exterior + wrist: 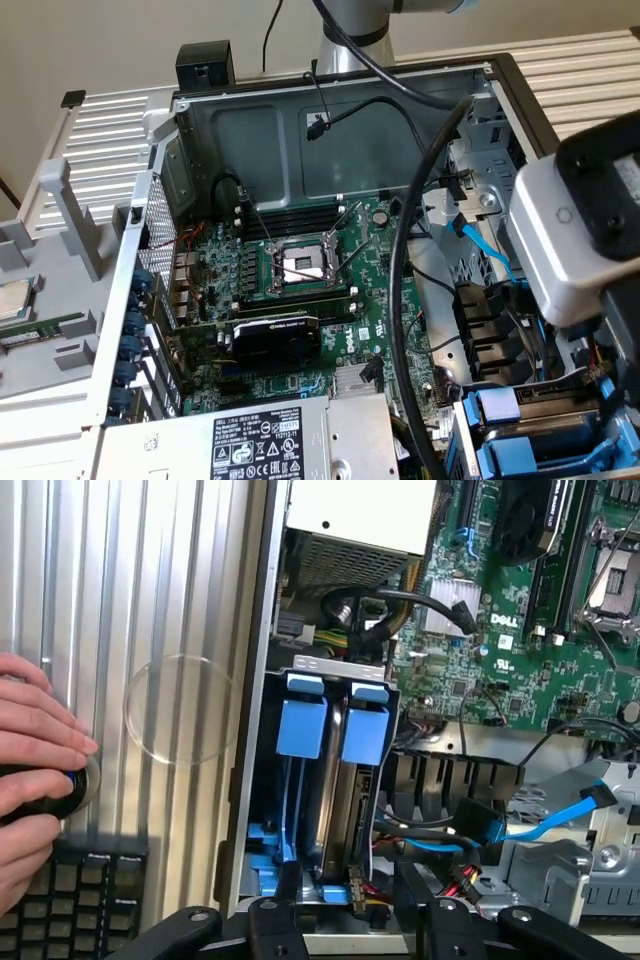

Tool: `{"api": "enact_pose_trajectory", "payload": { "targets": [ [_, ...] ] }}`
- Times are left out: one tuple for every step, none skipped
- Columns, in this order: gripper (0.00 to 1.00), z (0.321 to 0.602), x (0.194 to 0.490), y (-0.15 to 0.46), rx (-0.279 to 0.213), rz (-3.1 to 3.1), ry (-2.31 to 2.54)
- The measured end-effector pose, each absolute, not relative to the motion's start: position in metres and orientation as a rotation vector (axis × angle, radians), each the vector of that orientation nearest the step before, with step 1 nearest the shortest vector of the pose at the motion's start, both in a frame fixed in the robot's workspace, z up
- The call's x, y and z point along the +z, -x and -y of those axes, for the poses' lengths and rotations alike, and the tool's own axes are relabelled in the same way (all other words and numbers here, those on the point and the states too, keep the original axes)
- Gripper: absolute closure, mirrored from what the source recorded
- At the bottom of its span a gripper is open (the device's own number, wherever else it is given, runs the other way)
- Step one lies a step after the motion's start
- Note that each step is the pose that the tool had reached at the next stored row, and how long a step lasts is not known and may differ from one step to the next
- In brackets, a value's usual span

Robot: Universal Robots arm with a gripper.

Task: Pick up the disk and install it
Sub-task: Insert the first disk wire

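The disk (345,810) stands on edge in the drive bay (262,780) at the corner of the open computer case, its dark and silver body running back from a blue carrier handle (366,730). A second blue carrier handle (301,725) sits in the slot beside it. My gripper (352,895) hovers over the disk's connector end, open. Its black fingers (290,895) stand one on each side of the disk without touching it. In the exterior view the white wrist housing (565,240) hangs above the same bay (530,435) on the exterior view's right.
Blue and black cables (545,825) run beside the bay. The motherboard (300,290) with its open processor socket fills the case floor, and the grey power-supply box (250,440) lies nearby. A person's hand (30,755) rests on a black knob by a keyboard (80,895) outside the case.
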State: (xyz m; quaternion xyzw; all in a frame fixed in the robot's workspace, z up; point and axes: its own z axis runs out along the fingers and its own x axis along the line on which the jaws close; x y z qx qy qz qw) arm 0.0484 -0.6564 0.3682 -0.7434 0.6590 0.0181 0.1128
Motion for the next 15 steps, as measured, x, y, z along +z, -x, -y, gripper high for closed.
{"api": "enact_pose_trajectory", "payload": {
  "targets": [
    [0.51, 0.6570, 0.3667, -0.0484, 0.055, -1.929, 2.184],
    [0.51, 0.6577, 0.3650, -0.0486, 0.057, -1.925, 2.187],
    [0.51, 0.6586, 0.3634, -0.0487, 0.058, -1.921, 2.189],
    [0.51, 0.6593, 0.3617, -0.0488, 0.059, -1.918, 2.191],
    [0.51, 0.6604, 0.3609, -0.0488, 0.060, -1.915, 2.193],
    [0.51, 0.6620, 0.3609, -0.0489, 0.061, -1.914, 2.194],
    [0.51, 0.6627, 0.3606, -0.0488, 0.062, -1.913, 2.193],
    [0.51, 0.6632, 0.3605, -0.0494, 0.062, -1.912, 2.194],
    [0.51, 0.6635, 0.3605, -0.0494, 0.064, -1.907, 2.197],
    [0.51, 0.6635, 0.3603, -0.0498, 0.067, -1.897, 2.205],
    [0.51, 0.6635, 0.3601, -0.0499, 0.070, -1.886, 2.212],
    [0.51, 0.6634, 0.3598, -0.0501, 0.073, -1.874, 2.221],
    [0.51, 0.6634, 0.3591, -0.0503, 0.076, -1.864, 2.228],
    [0.51, 0.6635, 0.3587, -0.0507, 0.078, -1.856, 2.234],
    [0.51, 0.6637, 0.3583, -0.0514, 0.080, -1.851, 2.237]
  ]
}}
